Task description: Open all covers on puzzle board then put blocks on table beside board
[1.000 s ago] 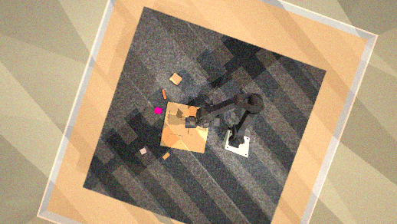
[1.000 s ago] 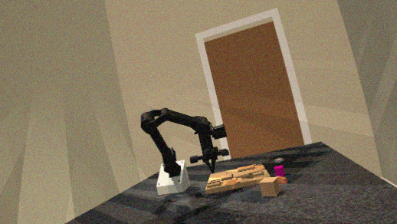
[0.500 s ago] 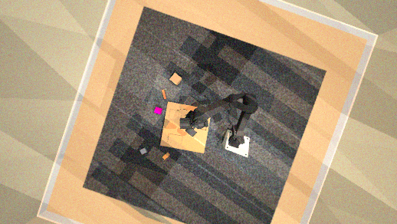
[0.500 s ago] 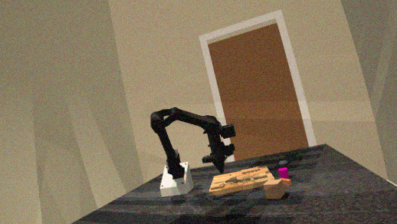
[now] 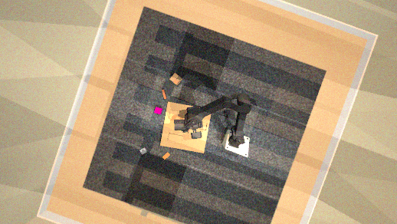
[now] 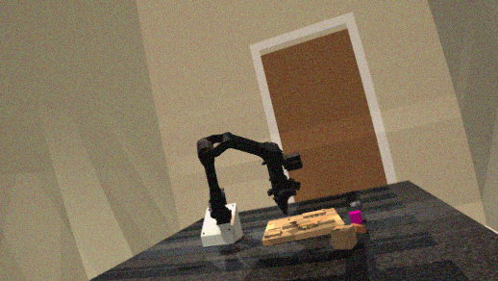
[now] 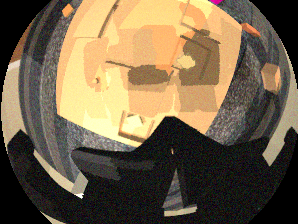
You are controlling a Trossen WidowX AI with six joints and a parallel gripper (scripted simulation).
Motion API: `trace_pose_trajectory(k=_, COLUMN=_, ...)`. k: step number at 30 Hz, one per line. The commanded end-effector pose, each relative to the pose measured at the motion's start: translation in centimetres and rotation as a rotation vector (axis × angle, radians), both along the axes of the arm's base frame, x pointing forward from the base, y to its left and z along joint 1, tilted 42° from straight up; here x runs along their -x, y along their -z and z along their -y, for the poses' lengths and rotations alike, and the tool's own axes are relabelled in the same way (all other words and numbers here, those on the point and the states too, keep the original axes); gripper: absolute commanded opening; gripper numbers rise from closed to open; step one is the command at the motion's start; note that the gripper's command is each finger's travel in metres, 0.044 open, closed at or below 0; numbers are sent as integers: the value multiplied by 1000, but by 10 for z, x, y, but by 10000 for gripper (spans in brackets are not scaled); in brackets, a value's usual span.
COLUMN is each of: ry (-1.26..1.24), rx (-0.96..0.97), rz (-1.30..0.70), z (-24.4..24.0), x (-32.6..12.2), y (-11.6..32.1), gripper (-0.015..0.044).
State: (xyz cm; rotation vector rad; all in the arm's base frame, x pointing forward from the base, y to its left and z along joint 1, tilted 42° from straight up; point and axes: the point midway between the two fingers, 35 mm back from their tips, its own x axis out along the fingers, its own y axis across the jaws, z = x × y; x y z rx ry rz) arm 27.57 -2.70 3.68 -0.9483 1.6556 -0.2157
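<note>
The wooden puzzle board (image 5: 191, 146) (image 6: 279, 237) (image 7: 75, 100) lies flat, with dark slots and wood-coloured covers that are hard to tell from its top. My gripper (image 6: 286, 213) (image 7: 169, 120) is shut and empty, with its tips above the board; the arm hides them in the top view. A square recess (image 7: 123, 123) near the board's near edge in the wrist view shows a pale patch inside. A pale yellow piece (image 7: 186, 61) shows farther up. Whether each cover is open is unclear under the patchy shadows. A magenta block (image 5: 158, 110) (image 6: 355, 217) stands on the table beside the board.
Around the board lie a tan cube (image 5: 175, 79) (image 6: 344, 237) (image 7: 271, 78), a thin orange-brown piece (image 5: 164, 93) (image 7: 250, 29), a small grey piece (image 5: 142, 151) and a small orange piece (image 5: 165, 156) (image 7: 67, 10). The white arm base (image 5: 242, 150) (image 6: 220, 237) stands beyond the board's opposite side.
</note>
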Motion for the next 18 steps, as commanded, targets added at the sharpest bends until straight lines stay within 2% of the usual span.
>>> trace_pose_trajectory(k=1, ry=-643, rx=-25, rz=-594, z=-16, x=-24, y=11, gripper=0)
trace_pose_trajectory(k=7, ry=-891, rx=-30, rz=-818, z=-20, x=-32, y=15, gripper=0)
trace_pose_trajectory(k=18, ry=-903, rx=-30, rz=-829, z=-20, x=-32, y=15, gripper=0)
